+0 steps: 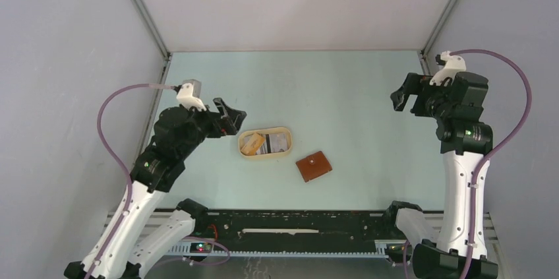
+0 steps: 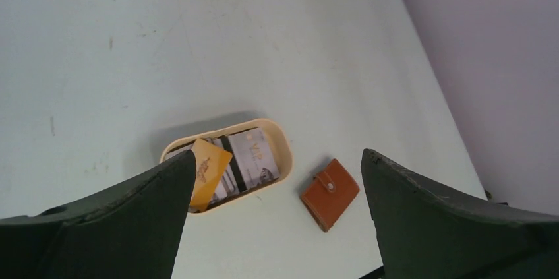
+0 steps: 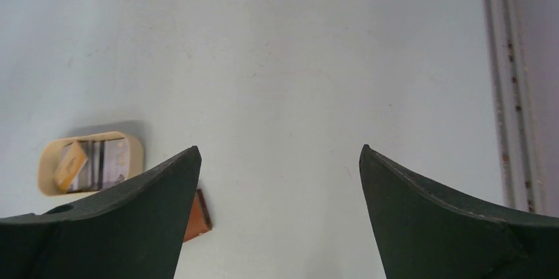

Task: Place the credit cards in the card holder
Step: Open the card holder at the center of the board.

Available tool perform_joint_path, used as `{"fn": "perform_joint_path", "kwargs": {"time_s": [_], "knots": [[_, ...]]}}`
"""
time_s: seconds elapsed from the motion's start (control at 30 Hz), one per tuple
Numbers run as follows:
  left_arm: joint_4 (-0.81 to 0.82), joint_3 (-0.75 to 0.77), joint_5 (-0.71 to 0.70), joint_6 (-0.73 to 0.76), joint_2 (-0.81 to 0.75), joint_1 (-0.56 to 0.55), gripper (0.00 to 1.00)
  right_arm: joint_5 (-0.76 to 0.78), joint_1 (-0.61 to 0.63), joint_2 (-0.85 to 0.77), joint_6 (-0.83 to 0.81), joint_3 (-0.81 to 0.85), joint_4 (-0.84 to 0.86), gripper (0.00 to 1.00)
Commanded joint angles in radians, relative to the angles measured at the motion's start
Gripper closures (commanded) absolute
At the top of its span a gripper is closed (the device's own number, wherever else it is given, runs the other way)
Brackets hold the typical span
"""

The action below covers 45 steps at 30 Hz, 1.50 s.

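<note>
Card holder [image 1: 314, 165], reddish-brown and folded shut with its small snap [image 2: 329, 186] facing up, lies flat on the pale table [image 1: 356, 94]. It is just beside the oval cream tray [image 1: 265, 129], off the tray's near right end and not touching it.

Inside that tray lie the credit cards [image 1: 264, 143]. A tan-orange card [image 2: 209, 172] leans tilted at the tray's left end, partly over the others. A whitish card [image 2: 254, 154] lies flat toward the tray's right end, and a dark stripe shows between them. How many cards are stacked there cannot be told.

Slightly beyond the tray's left end, the left gripper [image 1: 231, 115] hangs above the table, close to the tray. Its dark fingers [image 2: 132, 219] are spread wide and hold nothing. In its wrist view they frame the tray and the holder.

Farther back, and well apart from the tray on its right side, the right gripper [image 1: 409, 102] is raised near the side wall, jaws likewise wide apart and empty. In the right wrist view the tray [image 3: 45, 173] sits far off to the left, and a corner of the holder [image 3: 196, 216] shows beside the left finger [image 3: 118, 226].
</note>
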Motion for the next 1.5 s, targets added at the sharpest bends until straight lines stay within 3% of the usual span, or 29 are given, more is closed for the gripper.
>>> {"fn": "perform_joint_path", "kwargs": {"time_s": [0.0,0.1,0.2,0.27,0.33,0.43,0.53,0.7,0.87,1.07,1.47], "knots": [[0.132,-0.096,0.043,-0.088,-0.079,-0.036,0.0,-0.156,-0.005,-0.026,-0.016,0.002,0.002,0.0],[0.22,-0.178,0.114,-0.148,-0.106,-0.048,0.0,-0.294,-0.001,-0.046,-0.114,-0.029,0.003,0.0],[0.229,-0.215,0.089,-0.146,-0.117,-0.085,0.0,-0.639,0.002,-0.055,-0.412,-0.057,-0.101,0.0],[0.239,-0.237,0.071,-0.136,-0.122,-0.123,0.0,-0.76,0.01,-0.055,-0.585,-0.065,-0.243,0.0],[0.269,-0.266,0.056,-0.126,-0.119,-0.169,0.0,-0.805,0.034,-0.054,-0.687,-0.097,-0.304,0.0],[0.351,-0.336,0.01,-0.135,-0.095,-0.249,0.0,-0.738,0.104,-0.03,-0.747,-0.177,-0.299,0.0],[0.447,-0.395,-0.071,-0.185,-0.057,-0.321,0.0,-0.633,0.189,0.055,-0.715,-0.203,-0.284,0.0],[0.662,-0.465,-0.108,-0.269,0.013,-0.376,0.02,-0.54,0.315,0.215,-0.499,-0.238,-0.174,0.01],[0.633,-0.419,-0.084,-0.262,0.108,-0.385,0.06,-0.49,0.36,0.376,-0.388,-0.247,-0.088,0.07],[0.67,-0.42,-0.081,-0.26,0.219,-0.406,0.14,-0.582,0.391,0.592,-0.363,-0.195,-0.089,0.22],[0.619,-0.39,-0.082,-0.202,0.353,-0.496,0.28,-0.525,0.469,0.86,-0.253,-0.149,0.018,0.45]]}}
